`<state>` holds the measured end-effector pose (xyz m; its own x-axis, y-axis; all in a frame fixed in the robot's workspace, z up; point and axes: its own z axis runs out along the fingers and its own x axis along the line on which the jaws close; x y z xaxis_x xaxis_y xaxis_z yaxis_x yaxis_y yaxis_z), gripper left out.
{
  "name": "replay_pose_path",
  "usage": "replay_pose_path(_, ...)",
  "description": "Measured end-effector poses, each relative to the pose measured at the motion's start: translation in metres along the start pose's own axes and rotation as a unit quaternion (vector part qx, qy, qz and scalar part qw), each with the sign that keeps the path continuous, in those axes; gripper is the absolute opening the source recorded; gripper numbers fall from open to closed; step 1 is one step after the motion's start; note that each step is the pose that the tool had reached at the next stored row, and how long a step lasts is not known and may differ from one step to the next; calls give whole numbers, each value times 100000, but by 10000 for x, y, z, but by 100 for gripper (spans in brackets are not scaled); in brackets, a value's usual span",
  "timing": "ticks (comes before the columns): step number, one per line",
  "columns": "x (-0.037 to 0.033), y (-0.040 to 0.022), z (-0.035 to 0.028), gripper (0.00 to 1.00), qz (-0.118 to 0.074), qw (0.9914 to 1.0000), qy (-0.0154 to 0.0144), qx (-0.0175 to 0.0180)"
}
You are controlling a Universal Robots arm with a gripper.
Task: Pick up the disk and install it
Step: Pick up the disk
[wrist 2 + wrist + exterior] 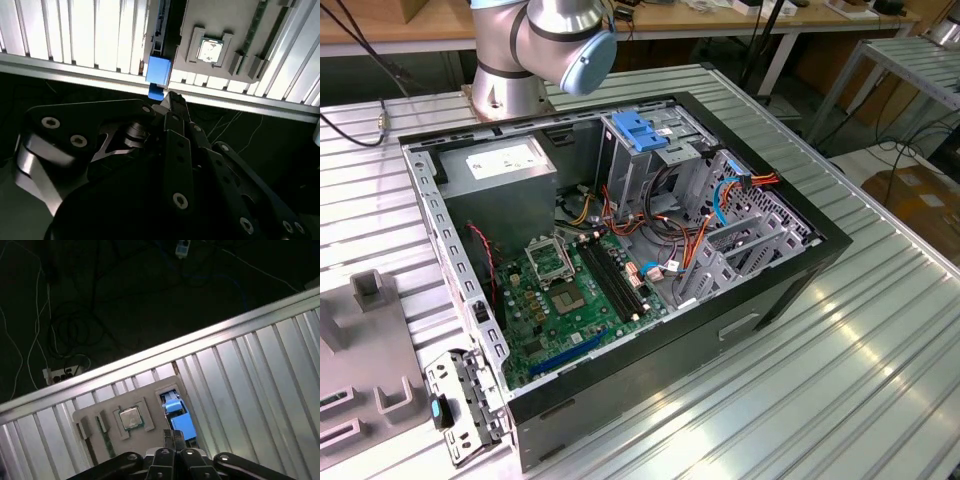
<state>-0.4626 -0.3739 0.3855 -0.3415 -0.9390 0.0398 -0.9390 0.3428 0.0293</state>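
I am looking at the ribbed metal table (880,380), which is carrying everything. The open computer case (650,372) is lying on its side in the middle of it, showing me its green board (560,290), a grey power box (505,170) and a metal cage with a blue top (640,140). The arm (550,40) is rising from its base behind the case, at the table's far edge in the exterior view. A flat grey tray (370,350) is sitting on the table off the case's end, on the exterior view's left. In both wrist views the tray (145,392) is lying close to the table's edge, with dark floor and loose cables (65,325) beyond. The gripper (170,97) is hanging over that tray. Its fingers are drawn together until the tips meet with no gap I can make out, and I cannot tell whether they are pinching anything. The disk (159,70) is standing in a slot of the tray, right at the fingertips, showing me mainly its blue plastic end; in the first wrist view the blue end (180,422) is lying just beside the gripper (174,437). A processor chip (210,50) is resting in the next pocket. A memory stick (255,25) is lying in a groove past the chip.
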Motion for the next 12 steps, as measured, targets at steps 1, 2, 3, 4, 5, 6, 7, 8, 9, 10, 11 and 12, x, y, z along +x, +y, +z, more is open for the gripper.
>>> replay_pose_path(1, 0, 0, 3, 11, -312, 99999, -13, 72)
replay_pose_path(2, -1, -1, 5, 11, -804, 99997, -21, 159)
replay_pose_path(3, -1, -1, 8, 11, -1483, 99989, -20, 242)
replay_pose_path(4, -1, -1, 12, 11, -2373, 99971, -13, 325)
replay_pose_path(5, -1, -1, 19, 11, -4055, 99917, 17, 446)
replay_pose_path(6, -1, -1, 25, 11, -5391, 99853, 37, 568)
replay_pose_path(7, -1, -2, 29, 11, -6174, 99807, 53, 655)
replay_pose_path(8, -2, -2, 35, 11, -7240, 99735, 72, 779)
replay_pose_path(9, -2, -2, 38, 11, -7915, 99682, 73, 884)
replay_pose_path(10, -2, -2, 44, 11, -8822, 99604, 51, 1059)
replay_pose_path(11, -2, -2, 49, 11, -9699, 99520, 29, 1264)
replay_pose_path(12, -3, -3, 53, 11, -10271, 99461, -3, 1454)
